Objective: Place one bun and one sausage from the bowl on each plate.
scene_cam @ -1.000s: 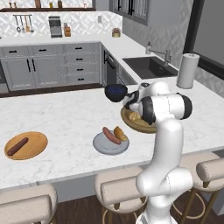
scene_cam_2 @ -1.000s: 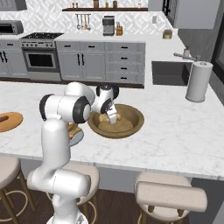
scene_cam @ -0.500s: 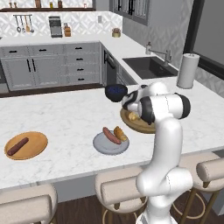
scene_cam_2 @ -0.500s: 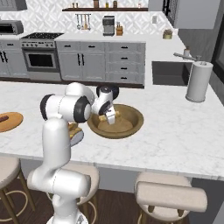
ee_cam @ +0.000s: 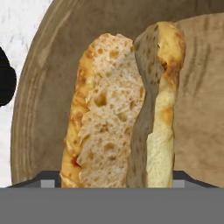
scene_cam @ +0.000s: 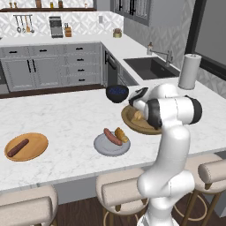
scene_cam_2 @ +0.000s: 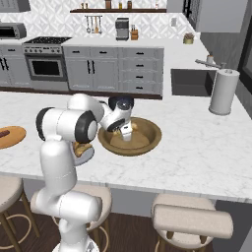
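The wooden bowl (scene_cam: 130, 121) (scene_cam_2: 153, 133) holds a split bun (ee_cam: 113, 109) (scene_cam_2: 127, 132), seen close up in the hand view. My gripper (scene_cam_2: 125, 134) (ee_cam: 116, 183) reaches down into the bowl and is shut on this bun, with a fingertip against each of its sides. The grey plate (scene_cam: 102, 148) carries one sausage (scene_cam: 111, 137) and one bun (scene_cam: 121, 134). On the orange-brown plate (scene_cam: 37, 148) (scene_cam_2: 12, 138) lies a single sausage (scene_cam: 17, 148). My arm hides most of the grey plate in the right base view.
A dark blue bowl (scene_cam: 117, 92) (scene_cam_2: 121, 102) stands just behind the wooden bowl. A paper towel roll (scene_cam: 190, 70) (scene_cam_2: 224, 91) is beside the sink (scene_cam: 150, 66). Stools line the counter's near edge.
The jaws have narrowed onto the bun in the bowl. The arm has shifted slightly; the plates have stayed where they were.
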Motion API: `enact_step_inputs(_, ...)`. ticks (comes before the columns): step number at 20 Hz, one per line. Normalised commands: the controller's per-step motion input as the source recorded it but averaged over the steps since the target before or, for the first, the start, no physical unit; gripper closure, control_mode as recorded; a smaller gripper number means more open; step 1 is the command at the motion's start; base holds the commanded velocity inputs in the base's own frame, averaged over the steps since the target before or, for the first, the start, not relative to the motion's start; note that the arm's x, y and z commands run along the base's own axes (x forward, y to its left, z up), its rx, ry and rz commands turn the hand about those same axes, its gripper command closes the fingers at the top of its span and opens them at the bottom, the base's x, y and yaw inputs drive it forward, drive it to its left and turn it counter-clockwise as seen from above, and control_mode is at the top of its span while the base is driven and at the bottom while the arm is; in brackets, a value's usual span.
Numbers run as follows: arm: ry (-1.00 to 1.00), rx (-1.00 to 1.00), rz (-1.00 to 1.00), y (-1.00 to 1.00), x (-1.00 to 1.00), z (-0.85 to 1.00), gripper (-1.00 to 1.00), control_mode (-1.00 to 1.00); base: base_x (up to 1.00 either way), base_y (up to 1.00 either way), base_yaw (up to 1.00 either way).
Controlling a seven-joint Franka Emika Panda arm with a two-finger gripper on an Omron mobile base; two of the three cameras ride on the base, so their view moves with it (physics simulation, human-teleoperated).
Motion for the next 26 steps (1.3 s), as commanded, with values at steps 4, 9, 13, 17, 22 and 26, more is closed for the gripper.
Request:
enact_step_inputs(4,0.02,0.01,0.0,0.0,-0.04,1.0,1.0,-1.0,0.0,0.0,0.0)
enact_step_inputs(9,0.09,0.0,0.0,0.0,-0.36,1.0,1.0,-1.0,0.0,0.0,0.0)
enact_step_inputs(13,0.01,0.0,0.05,0.27,-0.86,1.0,1.0,-1.0,0.0,0.0,0.0)
enact_step_inputs(17,0.0,-0.07,0.21,0.69,-0.95,0.91,1.0,-1.0,0.0,0.0,0.0)
enact_step_inputs(22,-0.1,-0.17,0.28,0.64,-1.0,0.39,1.0,-1.0,0.0,0.0,0.0)
enact_step_inputs(26,-0.1,-0.12,0.2,0.39,-0.96,0.05,1.0,-1.0,0.0,0.0,0.0)
